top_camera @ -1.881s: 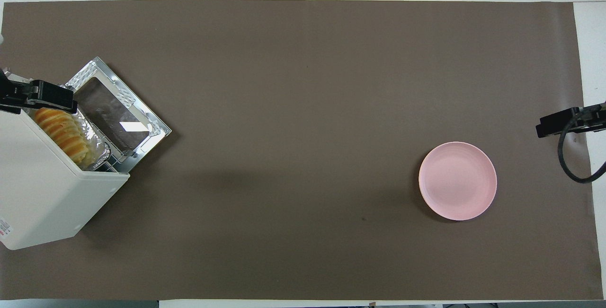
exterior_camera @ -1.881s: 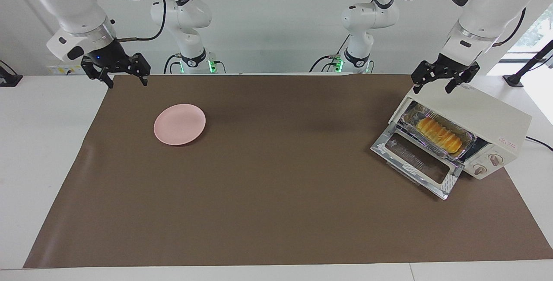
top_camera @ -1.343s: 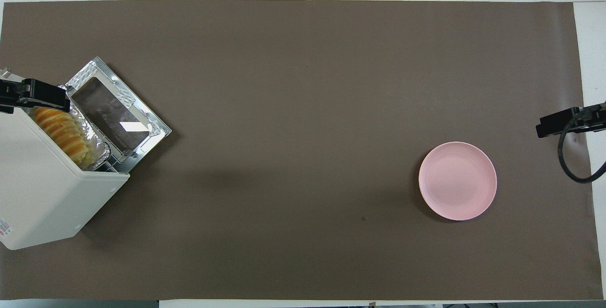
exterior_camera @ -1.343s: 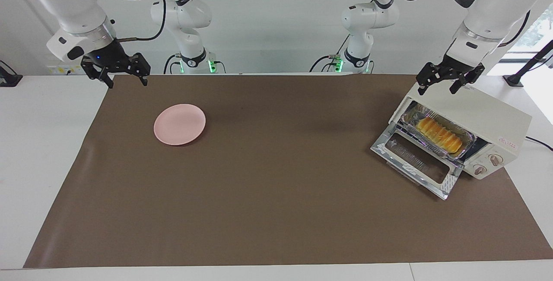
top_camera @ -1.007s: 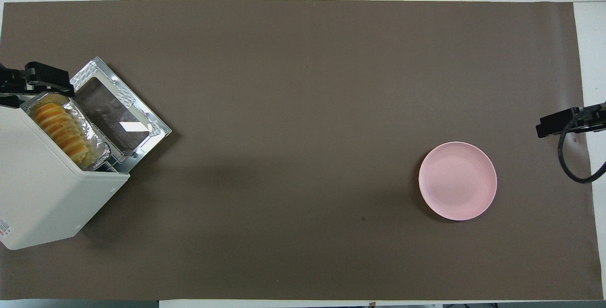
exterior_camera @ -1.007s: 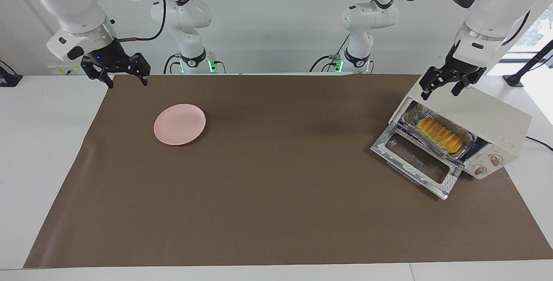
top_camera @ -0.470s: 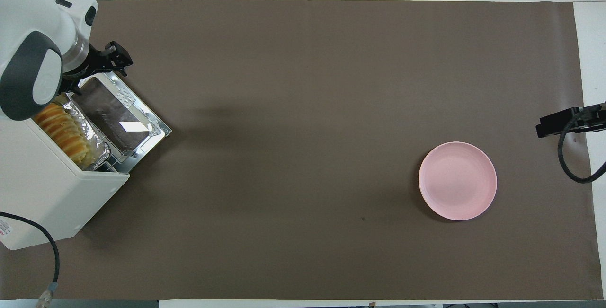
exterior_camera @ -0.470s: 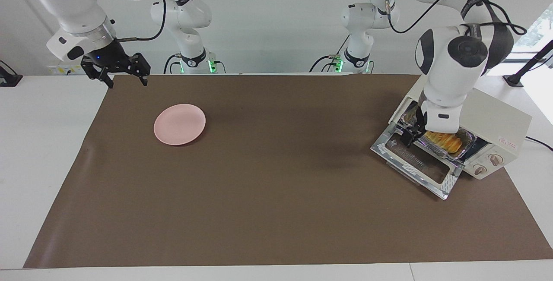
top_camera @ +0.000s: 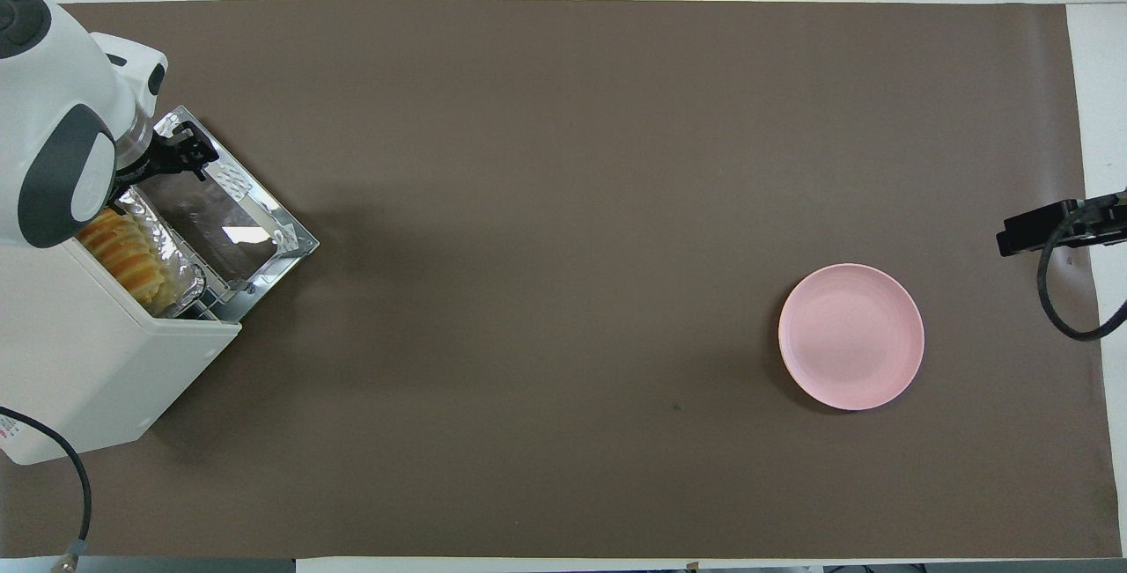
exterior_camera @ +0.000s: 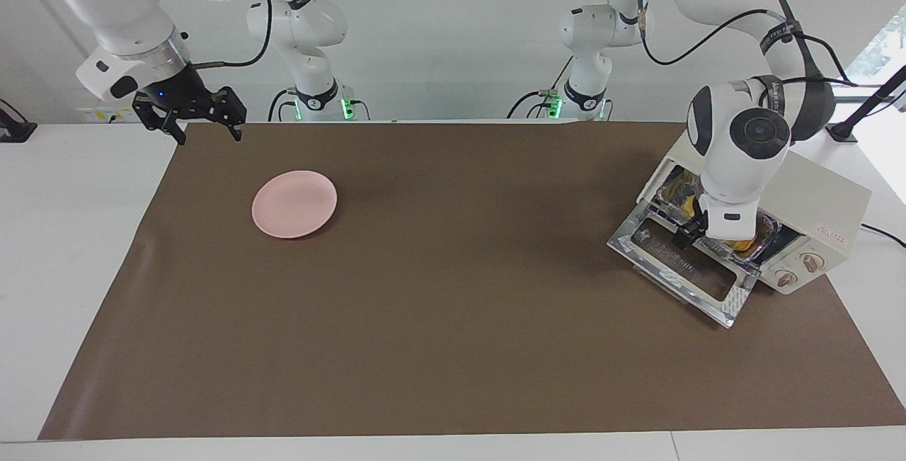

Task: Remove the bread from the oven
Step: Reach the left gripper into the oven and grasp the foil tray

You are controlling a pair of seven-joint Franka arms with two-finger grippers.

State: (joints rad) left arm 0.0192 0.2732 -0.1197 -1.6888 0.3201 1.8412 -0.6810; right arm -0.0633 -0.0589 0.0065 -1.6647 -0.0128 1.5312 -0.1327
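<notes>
The cream-white oven [exterior_camera: 821, 192] stands at the left arm's end of the table with its glass door [exterior_camera: 690, 273] dropped open. The bread [top_camera: 123, 254] lies in a foil tray [top_camera: 176, 249] in the oven's mouth. In the facing view my left wrist covers most of the bread [exterior_camera: 744, 240], and only a bit of each end shows. My left gripper [exterior_camera: 686, 234] is low over the door at the tray's edge, and it also shows in the overhead view [top_camera: 185, 153]. My right gripper [exterior_camera: 191, 120] is open and empty, waiting over the mat's edge at the right arm's end.
A round pink plate [exterior_camera: 294, 203] lies on the brown mat toward the right arm's end, and it also shows in the overhead view [top_camera: 851, 336]. The oven's cable [top_camera: 53, 459] runs off beside it. The oven body [top_camera: 79, 362] stands on the mat's edge.
My left arm swung from above the oven's top down in front of its mouth, and its gripper moved in over the door at the tray's edge. The right arm has not moved.
</notes>
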